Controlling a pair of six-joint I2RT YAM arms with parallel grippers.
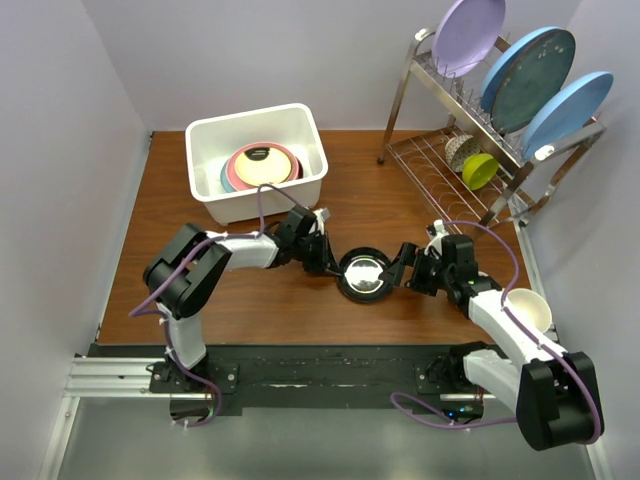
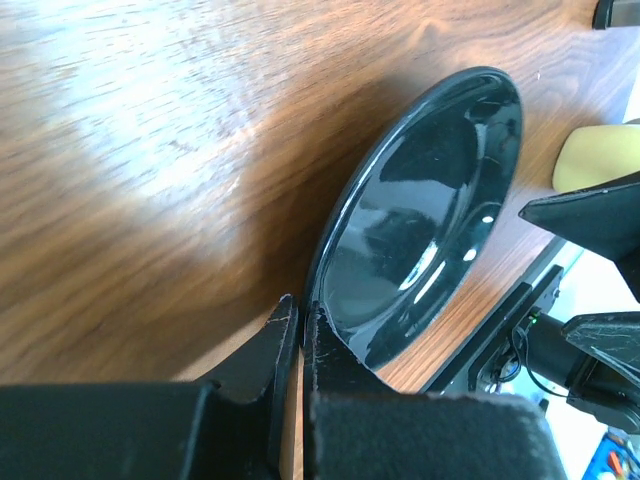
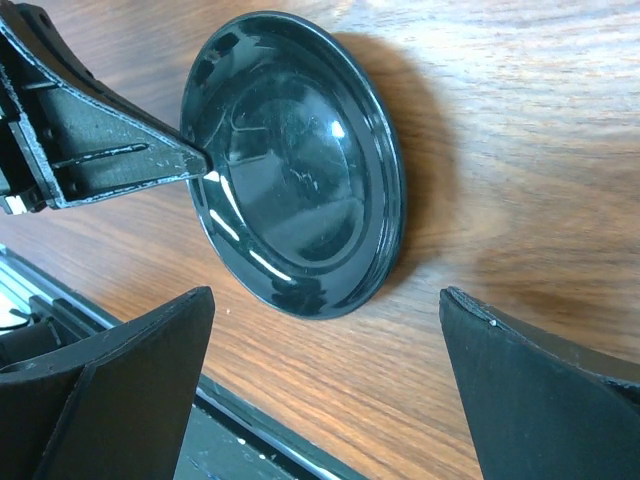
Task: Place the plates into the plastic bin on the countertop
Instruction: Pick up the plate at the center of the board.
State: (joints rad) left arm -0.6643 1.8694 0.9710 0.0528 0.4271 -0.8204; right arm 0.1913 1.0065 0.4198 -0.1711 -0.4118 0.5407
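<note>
A black plate [image 1: 365, 275] [image 2: 430, 220] [image 3: 295, 160] is being gripped by the left hand [image 1: 333, 268] [image 2: 300, 320], whose fingers are being pressed shut on the plate's left rim. The plate is being kept at the front middle of the worktop [image 1: 400, 200], between the two arms; whether it is being lifted off the wood cannot be told. The right hand [image 1: 405, 270] [image 3: 325, 300] is being held wide open just beside the plate's right rim, apart from it and gripping nothing. Behind the left arm, a stack of plates [image 1: 262, 163], with a pink one and a maroon-rimmed one showing, is being kept inside the white bin [image 1: 250, 120] at the worktop's back left. At back right, four upright plates are being carried by a wire rack [image 1: 440, 160], and a yellow cup [image 1: 480, 170] is being kept on its lower tier.
</note>
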